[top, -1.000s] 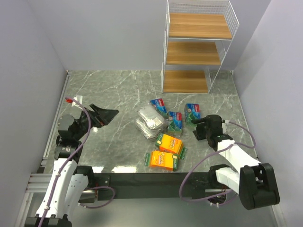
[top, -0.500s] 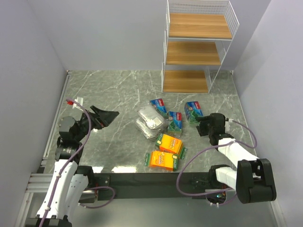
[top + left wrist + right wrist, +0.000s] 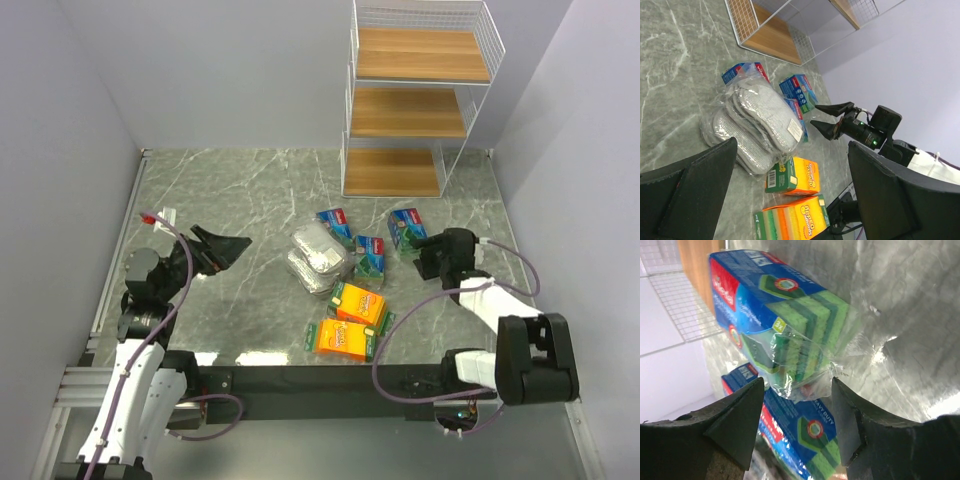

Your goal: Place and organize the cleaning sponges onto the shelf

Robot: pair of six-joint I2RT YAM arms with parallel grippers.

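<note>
Facing a blue-and-green pack [image 3: 407,230] on the 3 o'clock side of the marble table [image 3: 230,185], my right gripper [image 3: 424,256] sits low w/ jaws spread wide and nothing held. The pack lies flat just off my tips, at approx 11 o'clock in the overhead view, not yet gripped. The wrist view shows its crinkled clear wrapper tail poking in between my fingers [image 3: 735,420]. My left gripper [image 3: 238,245], over at 9 o'clock, is likewise released and empty.

Risk, as I judge it: if I clamp on that loose film alone, the pack could swing or slip out en route. A second blue-and-green pack [image 3: 371,255] lies just beside the target, at its 8 o'clock, and a sloppy close could nudge or drag it. The shelf [image 3: 392,172] stands at the table's 12-to-1 o'clock w/ all three boards bare. Its wire sides could snag a pack carried askew.

Elsewhere, a third blue-and-green pack [image 3: 337,224] and two overlapping silvery grey packs [image 3: 322,245] lie near centre. Two orange packs [image 3: 358,303] lie toward 6 o'clock. None sits btwn the target and the bottom tier, so far as the overhead view shows.
</note>
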